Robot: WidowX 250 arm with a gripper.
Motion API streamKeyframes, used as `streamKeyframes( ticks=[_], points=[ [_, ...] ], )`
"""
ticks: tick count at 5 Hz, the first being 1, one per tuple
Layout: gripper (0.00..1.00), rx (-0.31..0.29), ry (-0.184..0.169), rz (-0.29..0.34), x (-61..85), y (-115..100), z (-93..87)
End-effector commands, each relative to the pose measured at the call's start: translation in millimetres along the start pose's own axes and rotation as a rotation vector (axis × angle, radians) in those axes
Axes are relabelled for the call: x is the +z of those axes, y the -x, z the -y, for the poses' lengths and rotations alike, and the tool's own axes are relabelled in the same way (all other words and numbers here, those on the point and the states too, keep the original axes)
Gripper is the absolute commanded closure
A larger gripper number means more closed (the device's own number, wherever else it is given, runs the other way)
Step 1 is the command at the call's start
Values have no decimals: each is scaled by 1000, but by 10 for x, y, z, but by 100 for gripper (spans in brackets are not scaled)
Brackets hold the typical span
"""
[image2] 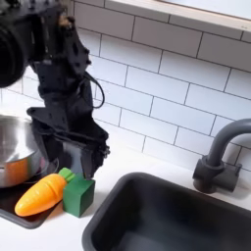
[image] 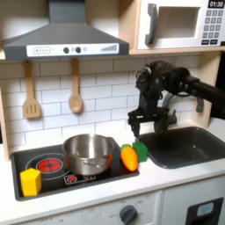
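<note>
In the first exterior view, the gripper (image: 141,124) is seen with its fingers spread apart, empty, just above the green block. In the second exterior view, the carrot (image2: 43,194) is found below and to the left of the gripper (image2: 70,160), touching a green block (image2: 80,193).

An orange carrot (image2: 41,195) with a green block (image2: 78,194), a yellow block (image: 31,182), a silver pot (image: 86,151).
</note>
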State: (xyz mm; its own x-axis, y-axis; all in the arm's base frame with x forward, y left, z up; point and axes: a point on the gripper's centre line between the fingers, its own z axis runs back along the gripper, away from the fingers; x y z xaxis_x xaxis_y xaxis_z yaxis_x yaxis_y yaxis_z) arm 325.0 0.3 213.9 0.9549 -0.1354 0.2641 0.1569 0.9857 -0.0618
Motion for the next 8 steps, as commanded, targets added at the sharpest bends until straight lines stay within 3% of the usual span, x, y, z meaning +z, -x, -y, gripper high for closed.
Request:
streamKeyframes(
  ticks=[1, 8],
  points=[
    [0, -24, -21, -21, -165, 2, 68],
    [0, -9, -44, -108, -596, -64, 45]
  ],
)
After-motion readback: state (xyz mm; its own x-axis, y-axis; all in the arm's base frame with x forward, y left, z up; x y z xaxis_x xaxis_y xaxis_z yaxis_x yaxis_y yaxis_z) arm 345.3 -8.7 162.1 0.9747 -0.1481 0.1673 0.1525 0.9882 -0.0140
